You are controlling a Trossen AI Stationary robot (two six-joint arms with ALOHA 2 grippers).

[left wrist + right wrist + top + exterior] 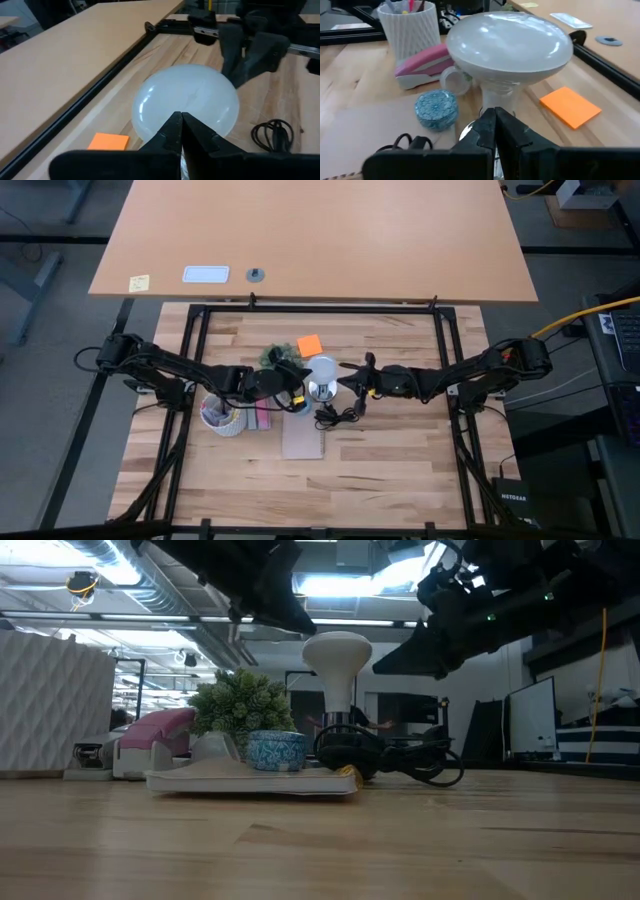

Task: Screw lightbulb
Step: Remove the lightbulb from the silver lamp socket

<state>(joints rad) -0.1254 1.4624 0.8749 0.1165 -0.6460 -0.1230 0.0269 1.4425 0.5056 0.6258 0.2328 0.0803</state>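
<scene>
The lightbulb (337,652), a frosted white globe on a pale neck, stands upright with its base in the silver socket (338,730) just behind a flat board (250,781) at mid-table. My left gripper (181,120) is shut and sits just left of the globe (321,369), near its top. My right gripper (495,114) is shut and sits to the right, pointing at the bulb's neck (496,92). The low view shows a small gap between the right gripper and the bulb.
A white pen cup (220,417), a pink stapler (262,418) and a blue patterned roll (436,109) crowd the bulb's left. A small plant (278,358) and an orange note pad (309,344) lie behind it. The socket's black cord (338,415) coils at its near right.
</scene>
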